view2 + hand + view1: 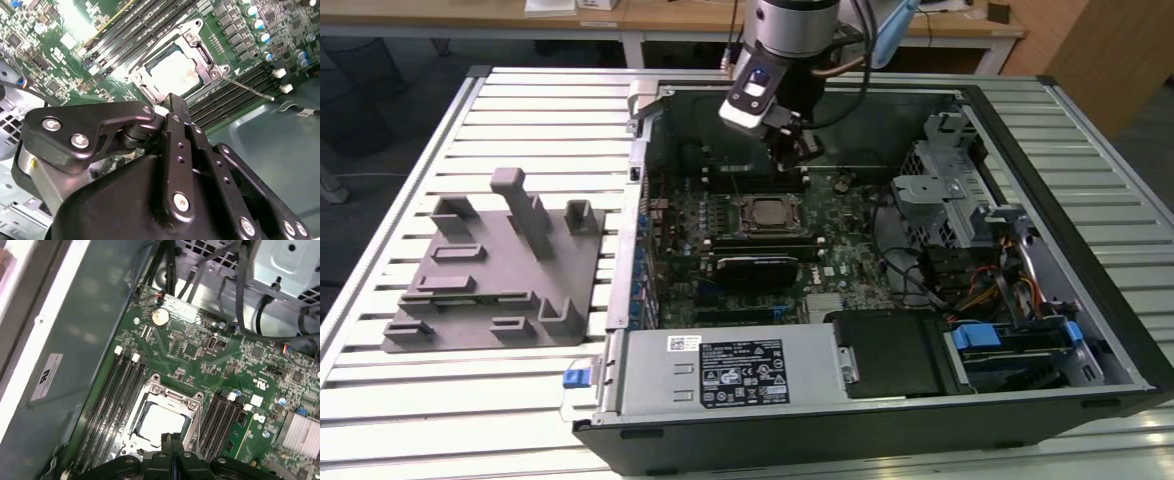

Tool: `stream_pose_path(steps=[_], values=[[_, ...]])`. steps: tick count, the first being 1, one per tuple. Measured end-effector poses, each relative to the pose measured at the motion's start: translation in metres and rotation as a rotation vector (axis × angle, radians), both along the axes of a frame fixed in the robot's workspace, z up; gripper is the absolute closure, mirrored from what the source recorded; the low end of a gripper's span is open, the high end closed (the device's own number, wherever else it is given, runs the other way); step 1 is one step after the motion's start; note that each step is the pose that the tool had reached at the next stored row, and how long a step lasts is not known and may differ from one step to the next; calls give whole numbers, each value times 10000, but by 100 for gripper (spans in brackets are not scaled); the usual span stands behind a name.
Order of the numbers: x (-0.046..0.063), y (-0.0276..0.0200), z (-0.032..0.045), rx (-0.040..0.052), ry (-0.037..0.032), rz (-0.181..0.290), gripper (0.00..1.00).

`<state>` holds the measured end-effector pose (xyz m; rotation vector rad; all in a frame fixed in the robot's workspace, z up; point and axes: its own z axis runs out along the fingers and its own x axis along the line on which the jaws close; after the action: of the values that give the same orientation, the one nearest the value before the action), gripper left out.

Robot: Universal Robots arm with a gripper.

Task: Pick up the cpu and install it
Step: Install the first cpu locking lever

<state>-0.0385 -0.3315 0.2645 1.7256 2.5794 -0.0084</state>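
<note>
1. The exterior view gives you the open computer case (pixel 854 440) on the slatted table (pixel 467 400), with the grey fixture (pixel 480 270) outside the case and well apart from the gripper (pixel 790 150); the gripper hangs over the motherboard (pixel 854 225).
2. Both wrist views give you the close detail: the socket frame (pixel 172 392), the memory slots (pixel 107 405) beside it, and the fingers (pixel 177 130) end-on.
3. You can see the fingers pressed together along their length, no gap between them; they hold nothing.
4. The cpu (pixel 175 75) lies flat in the socket frame, pale top exposed, just beyond the fingertips (pixel 167 445); in the first wrist view the tips overlap its near edge; you cannot tell whether they touch it or the frame.
</note>
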Motion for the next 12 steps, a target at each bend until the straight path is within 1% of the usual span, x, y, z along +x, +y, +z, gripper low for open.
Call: stream_pose_path(steps=[12], values=[[0,0,0,-5,0,1078,89]])
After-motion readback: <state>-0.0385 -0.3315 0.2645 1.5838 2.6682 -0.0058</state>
